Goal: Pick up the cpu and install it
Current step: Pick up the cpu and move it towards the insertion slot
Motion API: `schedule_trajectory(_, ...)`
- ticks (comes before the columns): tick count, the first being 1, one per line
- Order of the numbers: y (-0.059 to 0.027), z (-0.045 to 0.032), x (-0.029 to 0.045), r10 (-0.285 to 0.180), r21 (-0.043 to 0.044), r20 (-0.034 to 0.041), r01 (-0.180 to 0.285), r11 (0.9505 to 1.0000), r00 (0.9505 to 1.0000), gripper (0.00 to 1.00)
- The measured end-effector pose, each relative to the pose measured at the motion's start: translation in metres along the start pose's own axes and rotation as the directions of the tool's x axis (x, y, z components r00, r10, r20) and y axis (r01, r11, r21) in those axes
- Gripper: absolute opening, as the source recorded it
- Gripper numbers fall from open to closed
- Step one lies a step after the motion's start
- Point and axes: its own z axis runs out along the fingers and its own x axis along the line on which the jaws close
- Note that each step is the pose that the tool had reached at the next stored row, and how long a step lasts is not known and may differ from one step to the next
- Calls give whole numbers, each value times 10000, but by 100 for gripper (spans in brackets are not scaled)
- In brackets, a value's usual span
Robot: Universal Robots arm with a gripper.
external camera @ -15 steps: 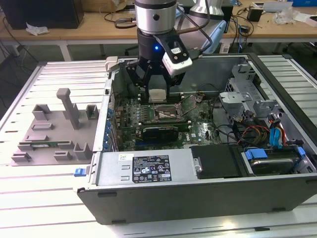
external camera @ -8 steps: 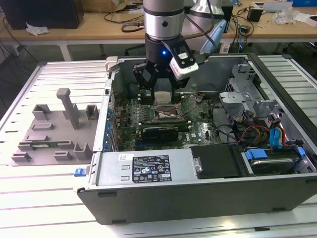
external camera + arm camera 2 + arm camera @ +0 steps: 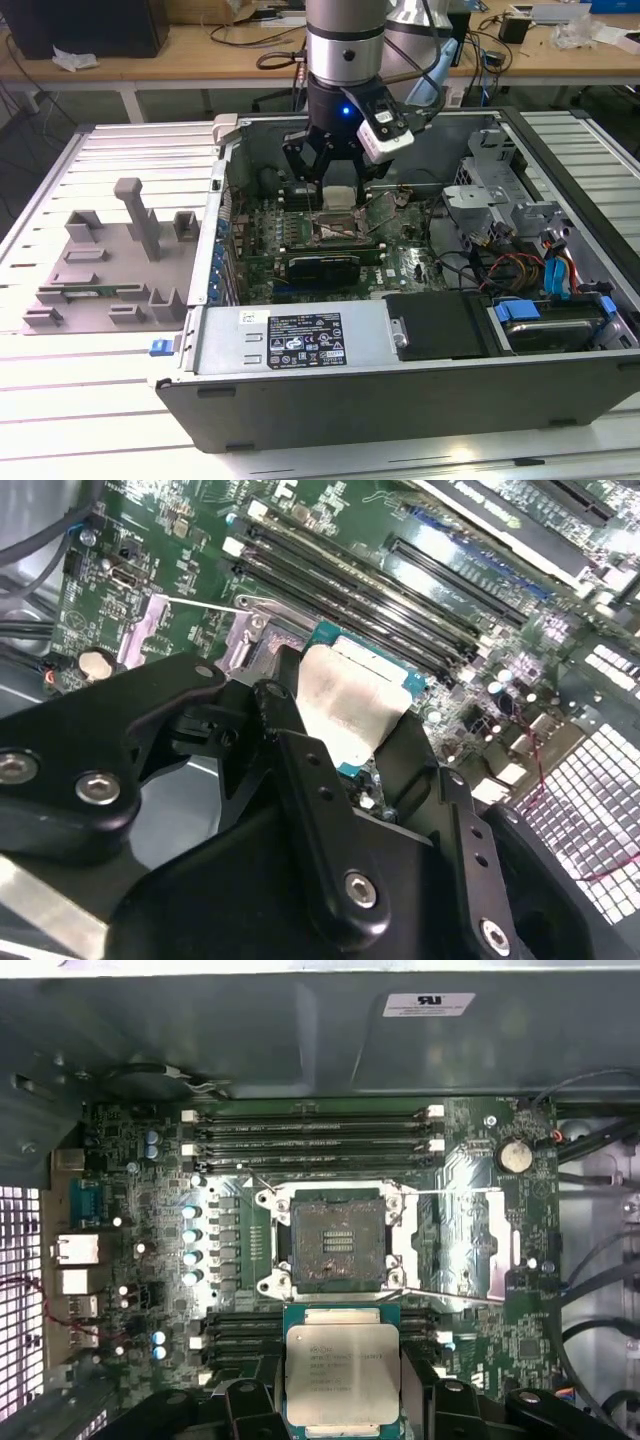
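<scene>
Slatted counter [image 3: 90,400] carries the open computer case [image 3: 420,385]. I find the jaws closed on the cpu [image 3: 340,197], held clear of the board at 12 o'clock of the socket [image 3: 338,228] in the exterior view. I judge pickup complete and installation outstanding: the socket lies open and empty.

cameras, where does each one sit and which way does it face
Exterior view: off the arm, looking down into the case; arm and end effector show.
First wrist view: on the wrist, squarely facing the socket; fingers show.
Second wrist view: on the wrist, slanting past the fingers.
Both wrist views share the gripped cpu.
</scene>
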Motion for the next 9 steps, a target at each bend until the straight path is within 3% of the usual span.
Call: schedule_trajectory(9,143,108,-18,-323,-3,-6,323,9995,9995,55)
